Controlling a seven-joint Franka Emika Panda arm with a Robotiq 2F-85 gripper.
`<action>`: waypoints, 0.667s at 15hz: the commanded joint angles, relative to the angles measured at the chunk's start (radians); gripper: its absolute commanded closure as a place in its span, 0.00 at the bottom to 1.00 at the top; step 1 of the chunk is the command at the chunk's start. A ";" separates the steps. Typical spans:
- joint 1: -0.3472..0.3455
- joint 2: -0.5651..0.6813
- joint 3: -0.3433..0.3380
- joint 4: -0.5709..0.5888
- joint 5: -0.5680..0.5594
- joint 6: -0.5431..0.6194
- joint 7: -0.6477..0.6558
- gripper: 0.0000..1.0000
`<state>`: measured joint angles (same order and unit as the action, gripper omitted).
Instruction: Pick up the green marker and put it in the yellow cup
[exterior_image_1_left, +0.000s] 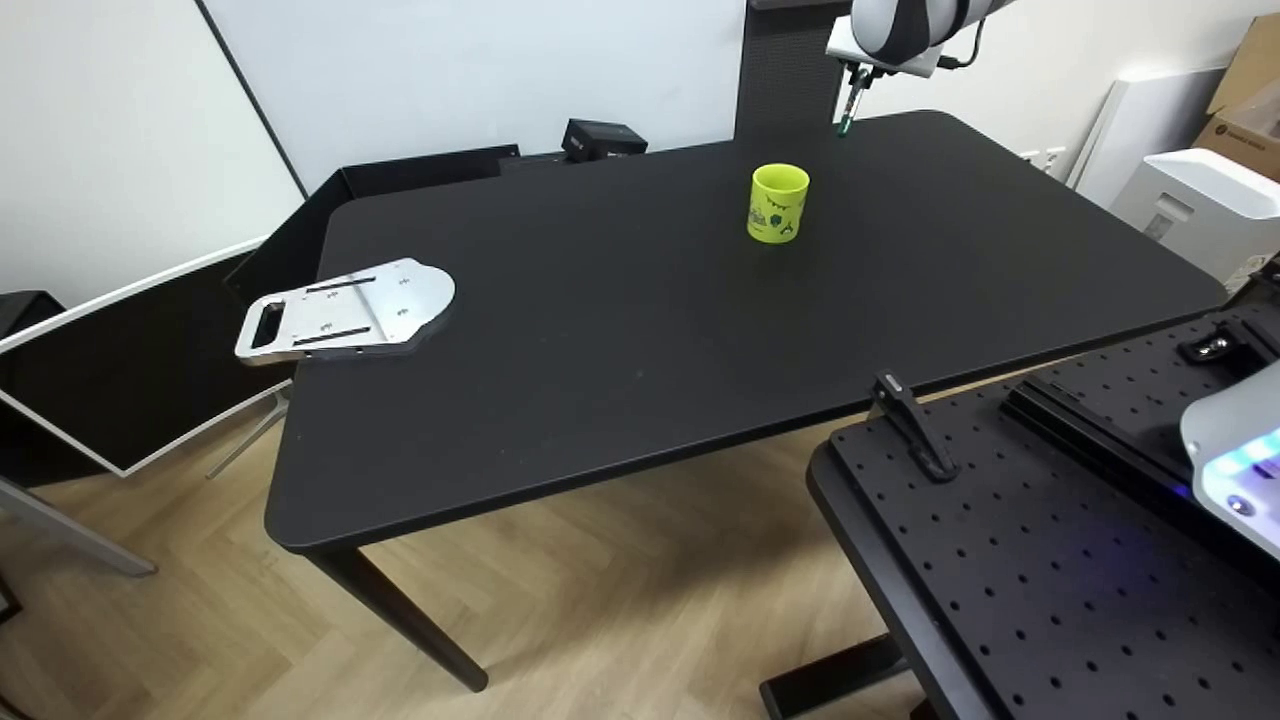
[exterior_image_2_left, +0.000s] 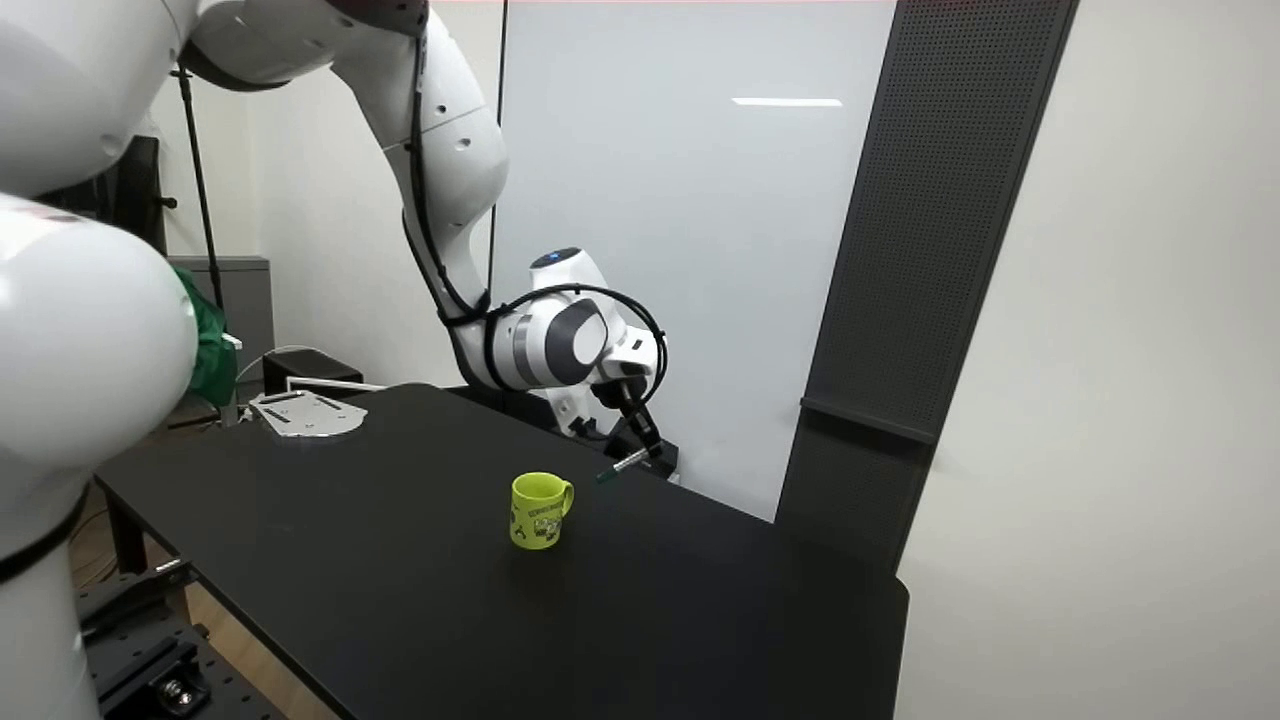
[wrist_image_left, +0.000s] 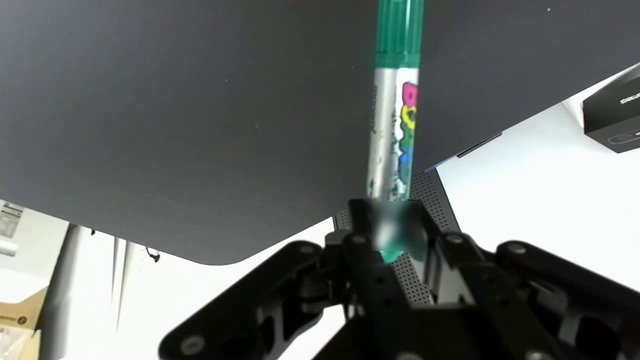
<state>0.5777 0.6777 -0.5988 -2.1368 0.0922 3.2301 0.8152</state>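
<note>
The green marker has a green ribbed cap, a silvery-white barrel with colourful lettering and a green end. In the wrist view the marker (wrist_image_left: 394, 125) stands out lengthwise from my gripper (wrist_image_left: 392, 215), whose fingers are shut on its end opposite the cap. In both exterior views the marker (exterior_image_1_left: 851, 108) (exterior_image_2_left: 622, 465) hangs tilted, cap end low, from my gripper (exterior_image_1_left: 862, 72) (exterior_image_2_left: 654, 450) near the table's back edge. The yellow cup (exterior_image_1_left: 776, 212) (exterior_image_2_left: 536, 518) stands upright on the table, apart from the marker. Its handle shows in an exterior view. The cup is out of the wrist view.
The black table (exterior_image_1_left: 560, 330) carries a silvery metal plate (exterior_image_1_left: 360, 305) at its far end. A black box (exterior_image_1_left: 602, 140) lies behind the back edge, by the whiteboard (exterior_image_2_left: 690, 200). A dark perforated panel (exterior_image_2_left: 930, 200) stands behind the table. A perforated black stand (exterior_image_1_left: 1040, 540) adjoins the front edge.
</note>
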 joint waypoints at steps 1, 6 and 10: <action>0.101 -0.027 -0.047 -0.090 0.099 0.094 -0.102 0.94; 0.159 -0.033 -0.026 -0.148 0.175 0.201 -0.170 0.94; 0.128 -0.046 0.070 -0.152 0.307 0.253 -0.301 0.94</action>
<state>0.7339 0.6765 -0.5982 -2.2609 0.3028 3.4418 0.6233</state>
